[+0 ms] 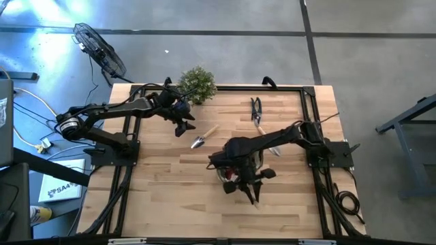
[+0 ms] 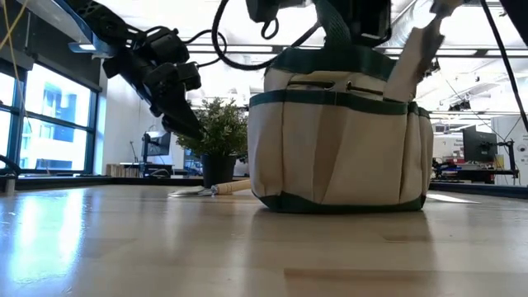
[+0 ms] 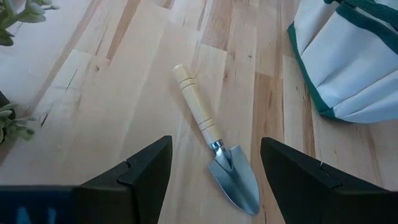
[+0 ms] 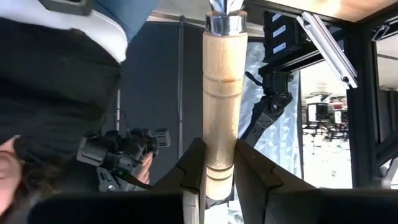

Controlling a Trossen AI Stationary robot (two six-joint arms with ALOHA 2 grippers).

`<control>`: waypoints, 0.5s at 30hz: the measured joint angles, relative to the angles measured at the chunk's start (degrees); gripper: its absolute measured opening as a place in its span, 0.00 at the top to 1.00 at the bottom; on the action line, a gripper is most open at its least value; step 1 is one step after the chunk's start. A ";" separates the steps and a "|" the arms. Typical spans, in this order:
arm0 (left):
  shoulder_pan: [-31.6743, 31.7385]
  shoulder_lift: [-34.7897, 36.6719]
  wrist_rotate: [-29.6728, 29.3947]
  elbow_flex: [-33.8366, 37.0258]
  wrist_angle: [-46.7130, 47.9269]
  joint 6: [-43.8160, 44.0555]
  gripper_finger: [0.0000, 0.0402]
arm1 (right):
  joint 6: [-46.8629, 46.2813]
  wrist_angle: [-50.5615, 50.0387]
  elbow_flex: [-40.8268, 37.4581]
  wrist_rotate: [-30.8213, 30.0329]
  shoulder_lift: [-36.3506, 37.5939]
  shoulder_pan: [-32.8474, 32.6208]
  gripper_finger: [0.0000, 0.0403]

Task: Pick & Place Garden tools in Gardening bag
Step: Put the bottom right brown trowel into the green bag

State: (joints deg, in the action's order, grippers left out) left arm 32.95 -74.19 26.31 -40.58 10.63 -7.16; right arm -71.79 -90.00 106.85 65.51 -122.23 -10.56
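Pale wood and bright steel: a trowel (image 3: 214, 146) lies flat on the table (image 1: 170, 190) toward the far edge, left of centre, blade pointing at the near side. Just left of it hovers the left gripper (image 3: 214, 180), fingers spread wide, touching nothing. The gardening bag (image 2: 340, 136) stands just right of the middle. Over its mouth the right gripper (image 4: 219, 177) has its fingers clamped on the wooden handle of a second tool (image 4: 221, 99). Dark snips (image 1: 257, 111) rest toward the far edge, a potted plant (image 1: 197, 84) at that edge.
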 joint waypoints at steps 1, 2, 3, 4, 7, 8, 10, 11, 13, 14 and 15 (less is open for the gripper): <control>0.00 0.00 0.14 0.00 0.19 0.00 0.40 | 0.00 -0.01 0.00 -0.15 0.00 0.39 0.89; 0.00 0.00 0.12 0.00 0.33 0.00 0.40 | 0.03 0.00 0.00 -0.64 0.00 0.74 0.89; 0.00 0.00 0.14 0.00 0.33 0.00 0.40 | 0.32 -0.02 0.00 -1.15 0.00 1.04 0.89; 0.00 0.02 0.14 0.00 0.31 0.00 0.40 | 1.01 -0.02 0.00 -1.45 0.00 1.34 0.89; 0.00 0.00 0.11 0.00 0.28 0.00 0.40 | 1.40 -0.02 0.00 -1.59 0.00 2.15 0.89; 0.00 0.00 0.10 0.00 0.24 0.00 0.40 | 1.45 -0.02 0.00 -1.83 0.00 2.45 0.89; 0.00 0.00 0.10 0.00 0.22 0.00 0.40 | 1.51 -0.04 0.00 -2.03 0.00 3.14 0.89; 0.00 0.00 0.10 0.00 0.20 0.00 0.40 | 1.52 -0.04 0.00 -2.03 0.00 3.54 0.89; 0.00 0.00 0.10 0.00 0.07 0.00 0.40 | 1.53 -0.04 0.00 -2.03 0.00 4.19 0.89; 0.00 0.00 0.10 0.00 0.09 0.00 0.40 | 1.55 -0.02 0.00 -1.98 0.00 4.50 0.89; 0.00 0.00 0.10 0.00 0.09 0.00 0.40 | 1.55 -0.01 0.00 -1.94 0.00 4.79 0.89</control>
State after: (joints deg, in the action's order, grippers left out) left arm 32.95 -74.19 26.41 -40.58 10.72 -7.16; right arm -70.24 -90.01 106.85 63.57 -122.23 -5.77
